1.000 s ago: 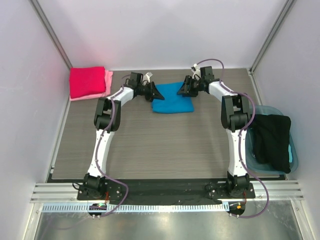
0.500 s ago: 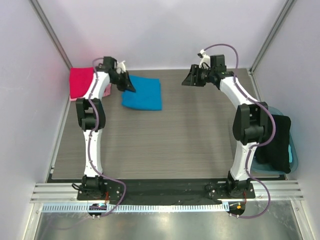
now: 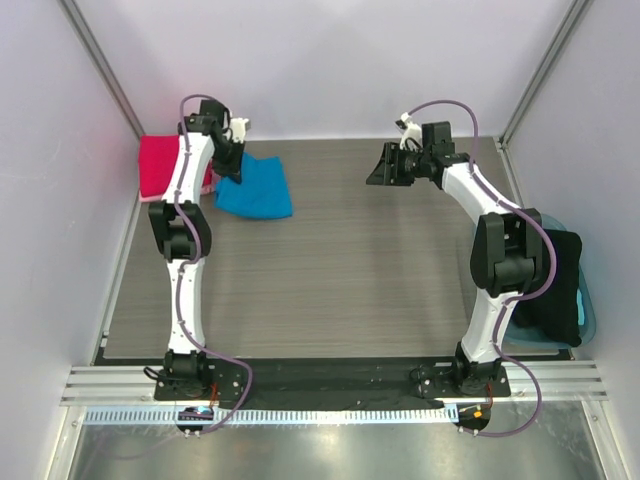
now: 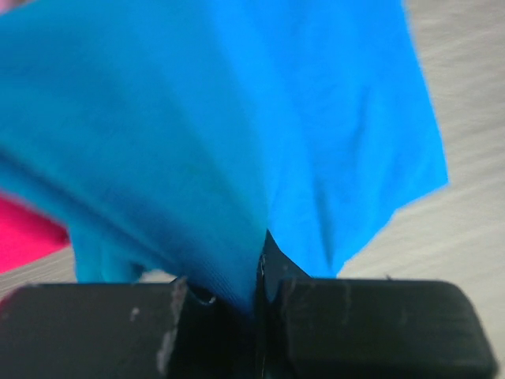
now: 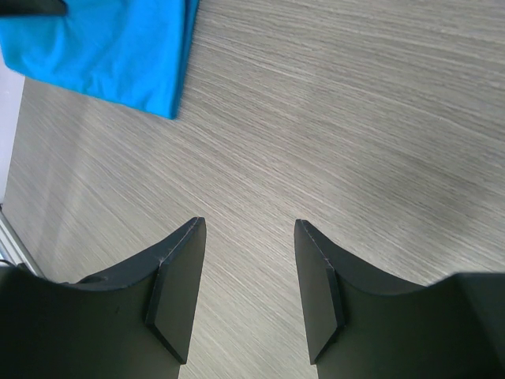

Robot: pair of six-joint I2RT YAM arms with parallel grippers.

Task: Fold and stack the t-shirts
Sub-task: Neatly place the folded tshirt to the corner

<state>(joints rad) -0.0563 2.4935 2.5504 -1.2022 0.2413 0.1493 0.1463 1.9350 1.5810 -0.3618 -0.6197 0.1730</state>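
While the table [image 3: 330, 260] carries the blue shirt [image 3: 262, 192] at its far left corner, just beside the red shirt [image 3: 158, 165], left gripper [image 3: 232, 168] pinches blue cloth. Right gripper [image 3: 384, 170] hangs wide, holding nothing.

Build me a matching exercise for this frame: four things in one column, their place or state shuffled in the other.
Column one
1. blue t-shirt
2. red t-shirt
3. black cloth
4. right fingers

Column two
A. lying in the translucent blue tub at the right edge
B. open above bare table, holding nothing
C. pinched in the shut left fingers
D. resting at the far left corner of the table

Pairs: 1-C, 2-D, 3-A, 4-B
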